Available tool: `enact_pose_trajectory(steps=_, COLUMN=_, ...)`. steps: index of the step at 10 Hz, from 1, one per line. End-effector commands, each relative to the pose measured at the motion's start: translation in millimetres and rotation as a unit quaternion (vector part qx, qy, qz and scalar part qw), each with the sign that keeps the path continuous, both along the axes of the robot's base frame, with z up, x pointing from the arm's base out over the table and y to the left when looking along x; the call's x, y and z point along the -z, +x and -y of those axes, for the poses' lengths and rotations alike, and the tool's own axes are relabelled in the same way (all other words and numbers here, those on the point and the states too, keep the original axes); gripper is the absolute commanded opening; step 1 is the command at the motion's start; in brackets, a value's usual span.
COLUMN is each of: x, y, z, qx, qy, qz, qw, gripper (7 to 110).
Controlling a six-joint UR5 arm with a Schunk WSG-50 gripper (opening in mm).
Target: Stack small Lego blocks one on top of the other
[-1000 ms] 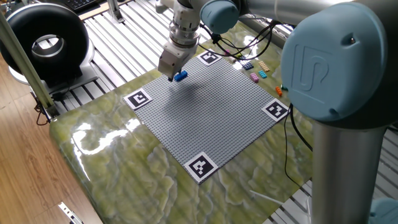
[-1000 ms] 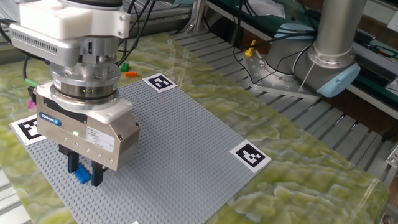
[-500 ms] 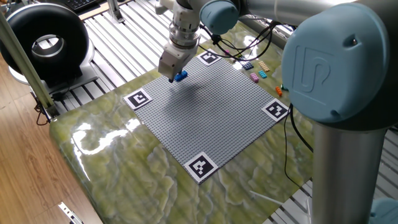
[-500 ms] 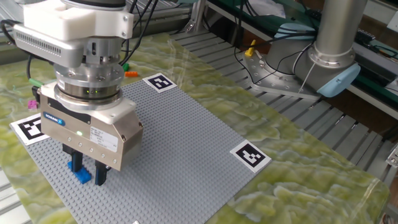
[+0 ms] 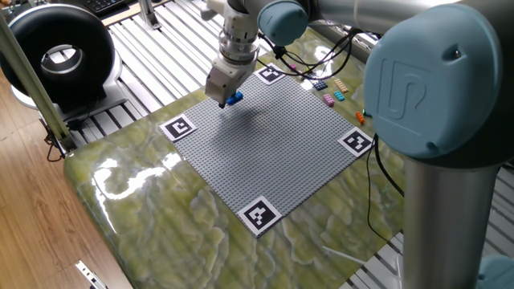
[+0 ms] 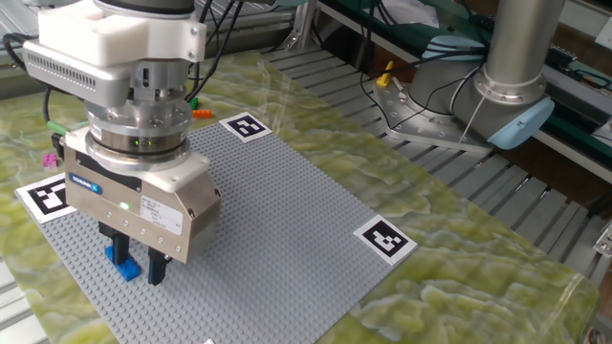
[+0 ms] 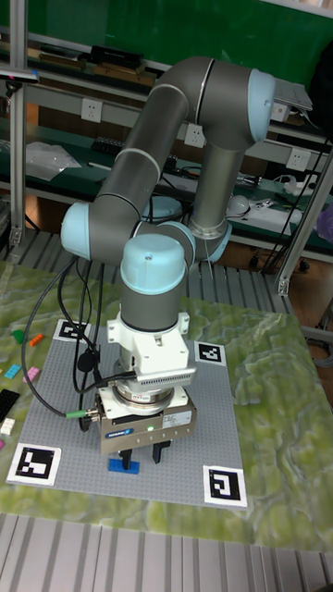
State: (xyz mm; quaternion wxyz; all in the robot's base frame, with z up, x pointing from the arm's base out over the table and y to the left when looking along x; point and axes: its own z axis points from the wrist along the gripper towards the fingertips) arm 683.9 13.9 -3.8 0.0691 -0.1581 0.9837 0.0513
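Gripper [image 6: 136, 268], pointing down over grey baseplate [image 6: 258, 220] near marker tag [image 6: 46, 196]; fingers [image 6: 158, 268] parted, one over blue Lego block [image 6: 123, 264], the other beside it; contact with block not discernible. Blue Lego block seated on baseplate, directly beneath gripper, seen also in tall fixed view [image 7: 123, 464]; loose small Lego blocks [image 5: 331, 93] in mixed colours scattered on green marbled tabletop [image 5: 161, 209] beyond far edge of baseplate, well apart from gripper. Four marker tags at baseplate corners.
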Motion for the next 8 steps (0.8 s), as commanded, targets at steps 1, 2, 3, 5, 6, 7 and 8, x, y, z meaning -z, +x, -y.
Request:
enact_pose_trajectory(steps=1, x=0.2, y=1.5, z=2.0, qx=0.003, qy=0.003, qz=0.0, qw=1.0, gripper=44)
enact_pose_trajectory(steps=2, x=-4.9, y=-0.7, z=5.2, qx=0.002, qy=-0.002, qz=-0.003, qw=1.0, gripper=44)
enact_pose_trajectory(steps=3, x=-10.0, y=-3.9, z=5.9, qx=0.003, qy=-0.002, qz=-0.007, qw=1.0, gripper=44)
enact_pose_trajectory(steps=5, x=-3.4, y=-0.3, z=3.0, qx=0.003, qy=0.002, qz=-0.005, qw=1.0, gripper=44)
enact_pose_trajectory(steps=6, x=1.4, y=3.4, z=1.6, qx=0.004, qy=0.005, qz=0.001, qw=1.0, gripper=44)
enact_pose_trajectory(steps=7, x=-0.8, y=3.2, z=3.1, qx=0.004, qy=0.0, qz=0.001, qw=1.0, gripper=44)
enact_pose_trajectory(steps=8, x=-10.7, y=0.4, z=6.1, qx=0.003, qy=-0.016, qz=0.0, qw=0.9999, gripper=44)
